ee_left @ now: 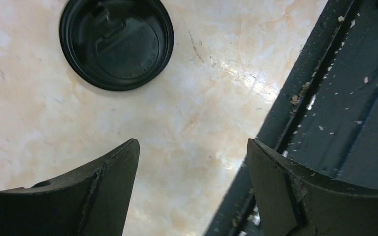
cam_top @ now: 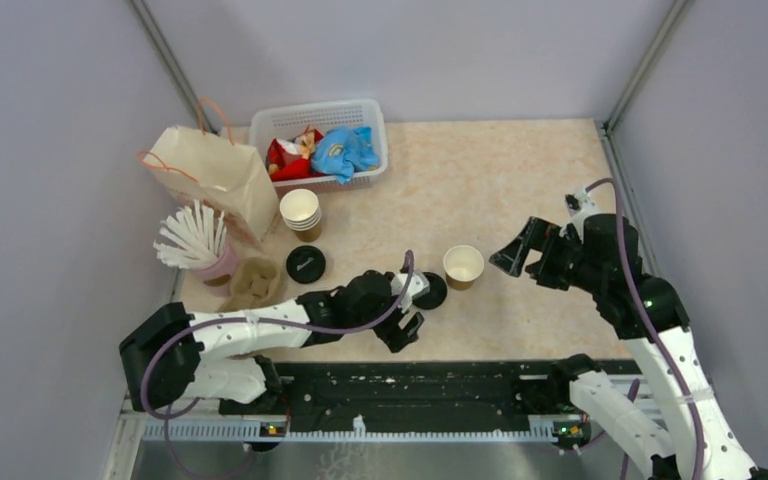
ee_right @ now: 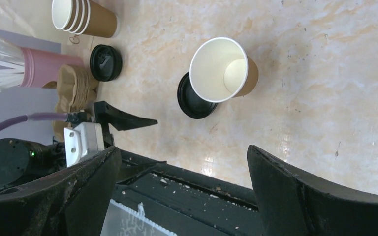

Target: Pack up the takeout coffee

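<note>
- While the small brown kraft paper cup (cam_top: 463, 265) stands upright and uncapped near mid-table, the round black plastic lid (cam_top: 430, 291) lies flat on the beige marbled tabletop (cam_top: 500, 170), just beside the cup on its left.
- left gripper (ee_left: 193, 142): jaws spread, nothing between them, hovering near the lid.
- right gripper (ee_right: 184, 150): jaws spread wide, empty, right of the cup, apart from it.

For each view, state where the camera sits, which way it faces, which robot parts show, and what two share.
Top external: above, behind the bases, facing down at the table; both arms show.
Left wrist: facing down at a black lid; own fingers show.
Right wrist: facing down toward an open cup; own fingers, left arm show.
Shared: both wrists see that lid.
</note>
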